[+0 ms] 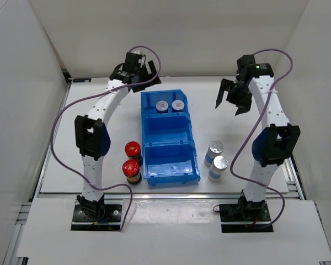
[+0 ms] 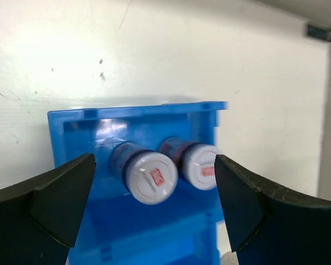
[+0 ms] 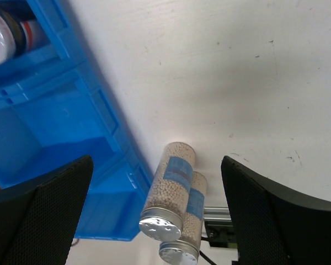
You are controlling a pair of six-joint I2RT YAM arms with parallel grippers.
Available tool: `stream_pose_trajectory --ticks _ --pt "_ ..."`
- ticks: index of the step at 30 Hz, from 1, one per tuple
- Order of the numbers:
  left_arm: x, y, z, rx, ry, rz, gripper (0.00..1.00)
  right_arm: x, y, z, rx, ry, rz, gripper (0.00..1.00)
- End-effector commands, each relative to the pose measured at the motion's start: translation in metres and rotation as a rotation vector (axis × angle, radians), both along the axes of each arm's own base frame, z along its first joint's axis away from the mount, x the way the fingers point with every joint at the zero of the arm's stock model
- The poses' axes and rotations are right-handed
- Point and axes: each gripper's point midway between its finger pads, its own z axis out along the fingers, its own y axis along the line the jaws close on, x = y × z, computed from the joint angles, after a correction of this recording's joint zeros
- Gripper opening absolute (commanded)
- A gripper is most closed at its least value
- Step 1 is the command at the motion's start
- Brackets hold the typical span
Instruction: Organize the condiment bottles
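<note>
Viewed from my remote station, the left fingers [image 2: 55, 199] hang spread and released over the far end of the blue bin [image 1: 168, 160], gripping nothing. The bin lies lengthwise mid-table [image 1: 209, 118]. Its far compartment, walled on all four sides, holds the left white-capped bottle [image 1: 161, 105] and the right white-capped bottle [image 1: 178, 104], side by side. Left of the bin, by its near half, the far red-capped bottle [image 1: 132, 149] stands behind the near red-capped bottle [image 1: 131, 168], hemmed between the bin wall and the left arm's elbow [image 1: 91, 138]. Right of the bin, the far silver-capped bottle [image 1: 214, 150] and near silver-capped bottle [image 1: 218, 165] stand close together. The right fingers [image 3: 44, 210] hover wide apart, holding nothing, over bare table beyond them.
</note>
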Motion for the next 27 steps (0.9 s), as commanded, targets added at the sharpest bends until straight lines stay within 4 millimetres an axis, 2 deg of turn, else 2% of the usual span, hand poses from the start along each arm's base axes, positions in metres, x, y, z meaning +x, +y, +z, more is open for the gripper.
stream_pose_trajectory --ticks 1,2,3,4,5,6,7,8,9,10,11,12,13,14,16,20,24,27 --pt "-0.033 0.012 0.174 -0.083 -0.336 -0.006 1.00 -0.043 0.020 0.002 -0.045 0.079 0.148 1.00" --pt "-0.040 0.018 0.181 -0.068 -0.354 0.000 1.00 -0.051 0.029 0.000 -0.049 0.081 0.187 1.00" --pt "-0.048 0.025 0.186 -0.051 -0.365 0.010 1.00 -0.065 0.029 -0.013 -0.056 0.126 0.199 1.00" --pt "-0.054 0.040 0.166 -0.002 -0.328 0.046 1.00 -0.071 0.034 -0.011 -0.035 0.110 0.213 1.00" --pt "-0.074 0.051 0.185 -0.006 -0.363 0.062 1.00 -0.079 0.041 -0.015 -0.015 0.124 0.231 1.00" --pt "-0.082 0.063 0.180 0.019 -0.358 0.079 1.00 -0.095 0.043 -0.027 0.016 0.172 0.240 1.00" --pt "-0.093 0.070 0.148 0.053 -0.290 0.084 1.00 -0.101 0.047 -0.031 0.024 0.185 0.253 1.00" --pt "-0.111 0.083 0.154 0.066 -0.302 0.096 1.00 -0.105 0.051 -0.034 0.033 0.190 0.266 1.00" --pt "-0.121 0.095 0.141 0.095 -0.269 0.123 1.00 -0.111 0.053 -0.033 0.033 0.187 0.277 1.00" --pt "-0.135 0.101 0.112 0.127 -0.203 0.124 1.00 -0.119 0.057 -0.035 0.029 0.199 0.298 1.00" --pt "-0.150 0.106 0.118 0.119 -0.222 0.126 1.00 -0.121 0.060 -0.033 0.029 0.191 0.309 1.00" --pt "-0.159 0.111 0.111 0.130 -0.211 0.132 1.00 -0.126 0.059 -0.032 0.015 0.186 0.318 1.00" --pt "-0.169 0.114 0.089 0.147 -0.168 0.127 1.00 -0.129 0.063 -0.033 0.003 0.184 0.337 1.00" --pt "-0.179 0.117 0.092 0.142 -0.181 0.129 1.00 -0.138 0.061 -0.037 -0.014 0.212 0.343 1.00" --pt "-0.190 0.122 0.074 0.164 -0.144 0.119 1.00 -0.147 0.059 -0.042 -0.039 0.242 0.326 1.00" --pt "-0.202 0.129 0.067 0.180 -0.135 0.132 1.00 -0.165 0.051 -0.057 -0.124 0.302 0.291 1.00" --pt "-0.210 0.132 0.061 0.184 -0.127 0.131 1.00 -0.163 0.043 -0.061 -0.175 0.302 0.233 1.00" --pt "-0.215 0.133 0.057 0.178 -0.122 0.137 1.00 -0.157 0.040 -0.063 -0.204 0.300 0.213 0.92"
